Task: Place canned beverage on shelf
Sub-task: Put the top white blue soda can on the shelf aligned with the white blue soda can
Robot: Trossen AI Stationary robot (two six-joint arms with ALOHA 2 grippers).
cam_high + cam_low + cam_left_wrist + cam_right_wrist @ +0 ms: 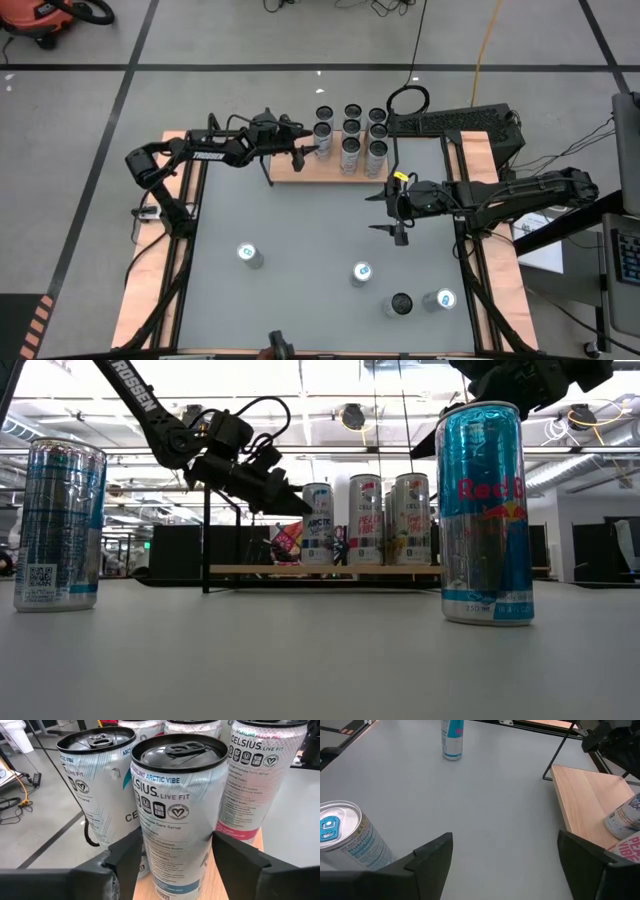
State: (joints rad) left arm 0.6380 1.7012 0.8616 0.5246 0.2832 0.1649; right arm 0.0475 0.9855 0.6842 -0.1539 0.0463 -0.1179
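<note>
The shelf point(290, 168) is a light-wood board with black rod ends at the table's far edge. Several cans stand upright on it. My left gripper point(312, 149) reaches in from the left and is closing on the nearest one, a white Celsius "Arctic Vibe" can point(175, 815), which stands at the group's left end point(323, 131). The low view shows the same gripper point(296, 508) just left of that can point(318, 525). My right gripper point(400, 214) hangs open over the table's middle right, its fingers point(432, 855) around nothing. My left gripper is about to pinch the Celsius can by its two side walls point(150, 845), below mid height, one finger point(127, 857) on each side. The fingers come nearly level from the table's left, tipped slightly down. The can is upright with its base on the shelf board point(220, 887).
Loose cans stand on the grey tabletop: one near left point(249, 255), one at the middle point(362, 272), two near right point(399, 304), point(442, 299). A Red Bull can point(485, 510) stands close to the low camera. Bare board lies left of the shelved cans.
</note>
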